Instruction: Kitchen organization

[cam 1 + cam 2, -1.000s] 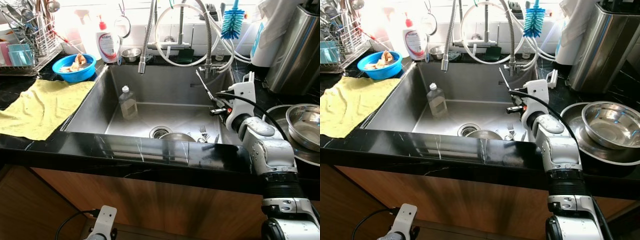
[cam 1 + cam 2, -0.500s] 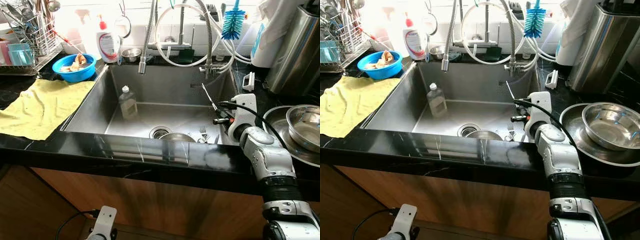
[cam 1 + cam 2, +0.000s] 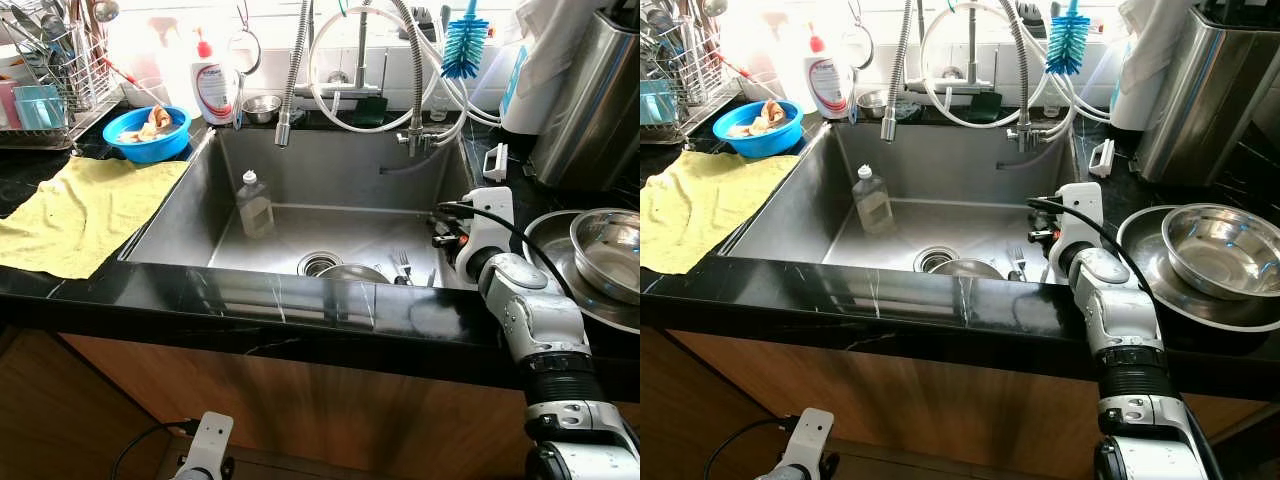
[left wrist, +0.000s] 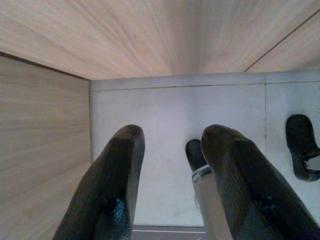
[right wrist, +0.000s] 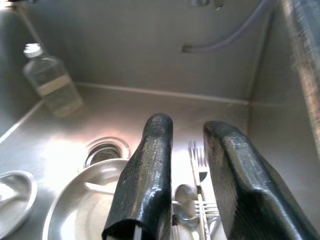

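My right gripper [image 5: 189, 131] hangs open inside the steel sink [image 3: 330, 160], near its right wall, with nothing between its fingers. Right under it lie forks [image 5: 200, 170] and a spoon [image 5: 184, 197], beside a steel plate [image 5: 85, 210] at the drain [image 5: 105, 150]. A small steel bowl [image 5: 12, 192] lies further off. A clear bottle [image 3: 255, 205] stands upright toward the sink's back left. From the head I see the right wrist [image 3: 470, 235] at the sink's right rim. My left gripper [image 4: 175, 137] hangs idle and open, low by the wooden cabinet.
On the left counter lie a yellow cloth [image 3: 90, 210], a blue bowl [image 3: 148, 132], a dish rack [image 3: 55, 70] and a soap bottle [image 3: 215, 85]. Stacked steel bowls [image 3: 605, 240] and a tall steel vessel [image 3: 595, 100] crowd the right. A spray hose [image 3: 290, 80] hangs over the sink.
The right wrist has dropped lower and nearer the sink's front right corner. The thin rod that stuck up from the gripper is gone from sight. The left arm has not moved.
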You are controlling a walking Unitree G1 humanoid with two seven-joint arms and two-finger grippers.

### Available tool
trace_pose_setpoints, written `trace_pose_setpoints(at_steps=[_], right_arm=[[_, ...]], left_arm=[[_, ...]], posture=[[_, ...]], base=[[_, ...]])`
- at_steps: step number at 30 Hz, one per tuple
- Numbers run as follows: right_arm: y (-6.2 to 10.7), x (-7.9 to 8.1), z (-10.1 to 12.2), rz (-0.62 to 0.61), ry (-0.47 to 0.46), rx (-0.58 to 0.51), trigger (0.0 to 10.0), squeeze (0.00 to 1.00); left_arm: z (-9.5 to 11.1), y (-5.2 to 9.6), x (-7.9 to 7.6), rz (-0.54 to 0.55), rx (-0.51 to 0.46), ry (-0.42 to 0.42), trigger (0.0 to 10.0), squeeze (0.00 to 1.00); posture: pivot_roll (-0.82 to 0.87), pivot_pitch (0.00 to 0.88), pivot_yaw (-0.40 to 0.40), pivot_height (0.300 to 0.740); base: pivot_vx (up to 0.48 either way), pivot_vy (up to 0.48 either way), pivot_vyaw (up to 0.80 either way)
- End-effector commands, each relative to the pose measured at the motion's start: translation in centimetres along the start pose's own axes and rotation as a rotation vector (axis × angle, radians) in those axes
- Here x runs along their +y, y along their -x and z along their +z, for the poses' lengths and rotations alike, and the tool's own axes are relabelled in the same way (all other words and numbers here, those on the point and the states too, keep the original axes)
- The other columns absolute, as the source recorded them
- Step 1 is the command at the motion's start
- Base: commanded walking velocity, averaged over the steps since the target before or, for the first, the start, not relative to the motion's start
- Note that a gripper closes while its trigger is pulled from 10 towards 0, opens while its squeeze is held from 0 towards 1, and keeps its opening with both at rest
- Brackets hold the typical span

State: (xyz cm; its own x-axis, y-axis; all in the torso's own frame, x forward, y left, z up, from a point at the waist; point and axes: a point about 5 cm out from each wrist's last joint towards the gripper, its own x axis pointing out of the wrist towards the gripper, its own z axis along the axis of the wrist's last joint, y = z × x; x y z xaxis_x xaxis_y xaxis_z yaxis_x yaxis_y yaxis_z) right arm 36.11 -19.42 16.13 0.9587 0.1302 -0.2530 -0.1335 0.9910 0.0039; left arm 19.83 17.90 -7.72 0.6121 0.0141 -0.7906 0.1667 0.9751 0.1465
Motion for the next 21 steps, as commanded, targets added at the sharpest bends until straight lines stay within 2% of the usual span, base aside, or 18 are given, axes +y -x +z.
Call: trace_pose_setpoints(at_steps=[1, 4, 8, 11, 15, 16, 17, 18, 21], right_arm=[[0.2, 0.0, 0.9, -0.019, 0.036, -0.042, 10.0, 0.0], [0.7, 0.0, 2.3, -0.057, 0.094, -0.113, 10.0, 0.0], [2.8, 1.6, 5.4, -0.014, 0.117, -0.297, 10.0, 0.0], [3.5, 1.6, 5.9, -0.032, 0.12, -0.323, 10.0, 0.0], [4.7, 0.7, 6.2, -0.115, 0.15, -0.311, 10.0, 0.0], [5.3, 0.1, 6.3, -0.152, 0.16, -0.292, 10.0, 0.0], [5.7, -0.4, 6.4, -0.179, 0.165, -0.278, 10.0, 0.15], [6.9, -1.6, 6.8, -0.228, 0.176, -0.275, 10.0, 1.0], [8.2, -2.8, 6.5, -0.318, 0.208, -0.229, 10.0, 1.0]], left_arm=[[-0.5, 0.1, 0.3, 0.01, 0.012, 0.005, 10.0, 0.0], [-0.5, 0.1, 0.3, 0.011, 0.012, 0.005, 10.0, 0.0], [-0.6, 0.1, 0.3, 0.01, 0.014, 0.004, 10.0, 0.0], [-0.6, 0.1, 0.3, 0.011, 0.014, 0.005, 10.0, 0.0], [-0.7, 0.1, 0.2, 0.011, 0.015, 0.005, 10.0, 0.0], [-0.7, 0.1, 0.2, 0.01, 0.016, 0.005, 10.0, 0.0], [-0.7, 0.1, 0.2, 0.01, 0.016, 0.005, 10.0, 0.0], [-0.7, 0.2, 0.2, 0.009, 0.017, 0.005, 10.0, 0.0], [-0.8, 0.2, 0.2, 0.005, 0.018, -0.002, 10.0, 0.0]], posture=[[-0.2, 0.0, 0.05, 0.74], [-0.2, 0.0, 0.052, 0.74], [-0.2, 0.0, 0.055, 0.74], [-0.2, 0.0, 0.055, 0.74], [-0.21, 0.0, 0.054, 0.74], [-0.21, 0.0, 0.053, 0.74], [-0.21, 0.0, 0.053, 0.74], [-0.21, 0.0, 0.054, 0.74], [-0.22, 0.0, 0.057, 0.74]], base=[[0.0, 0.0, 0.0], [0.0, 0.0, 0.0], [0.0, 0.0, 0.0], [0.0, 0.0, 0.0], [0.0, 0.0, 0.0], [0.0, 0.0, 0.0], [0.0, 0.0, 0.0], [0.0, 0.0, 0.0], [0.0, 0.0, 0.0]])
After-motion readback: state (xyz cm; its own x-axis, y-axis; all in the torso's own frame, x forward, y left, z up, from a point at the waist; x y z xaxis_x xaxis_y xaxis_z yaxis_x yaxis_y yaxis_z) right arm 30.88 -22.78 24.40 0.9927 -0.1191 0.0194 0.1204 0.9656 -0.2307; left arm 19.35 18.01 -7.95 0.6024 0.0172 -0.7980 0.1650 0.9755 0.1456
